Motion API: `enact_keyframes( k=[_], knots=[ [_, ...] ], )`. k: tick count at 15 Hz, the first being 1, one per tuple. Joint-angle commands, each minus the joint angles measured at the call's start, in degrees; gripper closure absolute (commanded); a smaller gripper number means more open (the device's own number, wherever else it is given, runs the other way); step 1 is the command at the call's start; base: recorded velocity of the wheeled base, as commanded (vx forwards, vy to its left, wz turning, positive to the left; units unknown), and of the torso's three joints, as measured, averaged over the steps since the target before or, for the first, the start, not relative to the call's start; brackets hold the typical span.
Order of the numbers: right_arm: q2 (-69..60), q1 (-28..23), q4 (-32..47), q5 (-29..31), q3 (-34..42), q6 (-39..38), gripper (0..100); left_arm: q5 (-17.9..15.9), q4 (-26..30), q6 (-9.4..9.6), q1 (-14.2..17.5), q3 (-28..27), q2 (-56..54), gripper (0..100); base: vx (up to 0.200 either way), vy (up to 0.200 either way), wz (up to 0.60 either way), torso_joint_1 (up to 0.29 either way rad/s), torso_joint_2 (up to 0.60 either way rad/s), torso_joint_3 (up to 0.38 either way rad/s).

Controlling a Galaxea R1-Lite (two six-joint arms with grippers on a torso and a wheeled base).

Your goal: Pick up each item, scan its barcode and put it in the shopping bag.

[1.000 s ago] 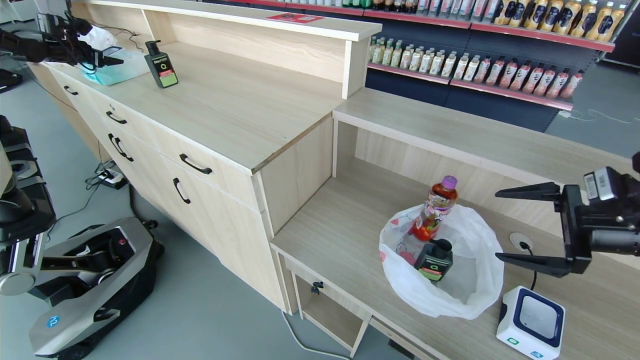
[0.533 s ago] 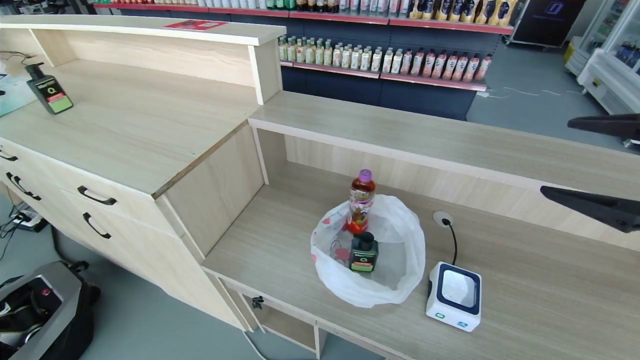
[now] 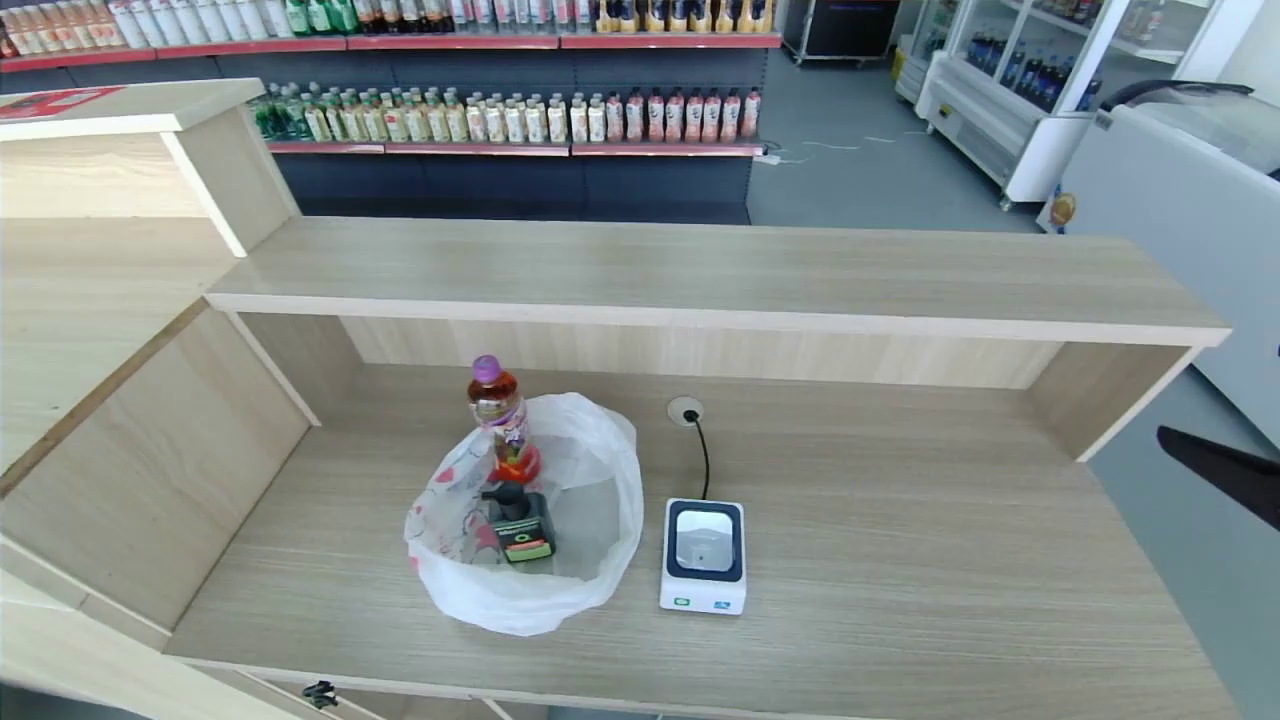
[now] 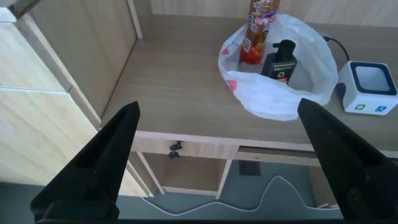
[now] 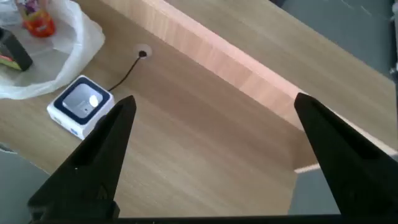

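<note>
Bright, even light fills the counter (image 3: 900, 560), with soft, faint shadows under the shopping bag (image 3: 520, 605) and scanner (image 3: 703, 592), a pale glint on the scanner's window, and edges bowing near the head view's borders.

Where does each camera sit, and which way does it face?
Head: on the robot's head, looking forward and down at the counter, bag and scanner; one right finger at the edge.
Left wrist: on the left arm, facing the counter's front edge and bag; open left claw frames it.
Right wrist: above the counter, facing down at the scanner; open right claw frames it.
Shared: bag and scanner, in all three.
</note>
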State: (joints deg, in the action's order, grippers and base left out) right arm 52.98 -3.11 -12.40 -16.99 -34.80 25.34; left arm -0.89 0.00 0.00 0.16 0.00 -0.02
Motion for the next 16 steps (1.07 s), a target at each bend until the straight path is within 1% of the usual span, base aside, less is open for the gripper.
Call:
enact_keyframes(
  k=[1,2,4,6,7,8,9,10,11,12,14,16],
  knots=[
    [-6.13,-4.27,-2.28,0.56,5.62,-2.67,0,0.01,0.0,0.0,0.02,0.0,0.02,0,0.0,0.0,0.0,0.0,0.0,0.0],
    [-8.77,-7.61,-4.13,1.61,11.25,-2.84,0,0.01,0.0,0.0,0.02,0.0,0.02,0,0.0,0.0,0.0,0.0,0.0,0.0],
    [-13.08,-11.22,-7.38,4.43,20.83,-2.49,0,0.01,0.0,0.0,0.02,0.0,0.02,0,0.0,0.0,0.0,0.0,0.0,0.0],
    [-18.44,-11.48,-11.07,4.6,31.29,-2.4,0,0.01,0.0,0.0,0.02,0.0,0.02,0,0.0,0.0,0.0,0.0,0.0,0.0],
    [-21.25,-11.57,-10.81,4.78,34.8,-2.67,0,0.01,0.0,0.0,0.02,0.0,0.02,0,0.0,0.0,0.0,0.0,0.0,0.0],
    [-24.15,-11.39,-5.27,6.01,34.8,-4.34,0,0.01,0.0,0.0,0.02,0.0,0.02,0,0.0,0.0,0.0,0.0,0.0,0.0],
    [-27.05,-10.78,0.36,8.38,34.8,-6.89,0,0.01,0.0,0.0,0.02,0.0,0.02,0,0.0,0.0,0.0,0.0,0.0,0.0],
    [-29.6,-10.07,4.4,10.93,34.8,-8.12,0,0.01,0.0,0.0,0.02,0.0,0.02,0,0.0,0.0,0.0,0.0,0.0,0.0],
    [-35.58,-7.97,13.54,19.02,34.8,-11.19,0,0.01,0.0,0.09,0.02,0.0,0.02,0,0.0,0.0,0.0,0.0,0.0,0.0],
    [-38.83,-4.98,13.98,19.54,34.8,-15.15,0,0.01,0.0,0.0,0.02,0.0,0.02,0,0.0,0.0,0.0,0.0,0.0,0.0],
    [-45.69,-0.85,15.03,21.39,34.72,-15.94,0,0.01,0.0,0.0,0.02,0.0,0.02,0,0.0,0.0,0.0,0.0,0.0,0.0],
    [-48.5,0.21,15.47,20.95,34.63,-15.5,0,0.01,0.0,0.0,0.02,0.0,0.02,0,0.0,0.0,0.0,0.0,0.0,0.0]
  ],
)
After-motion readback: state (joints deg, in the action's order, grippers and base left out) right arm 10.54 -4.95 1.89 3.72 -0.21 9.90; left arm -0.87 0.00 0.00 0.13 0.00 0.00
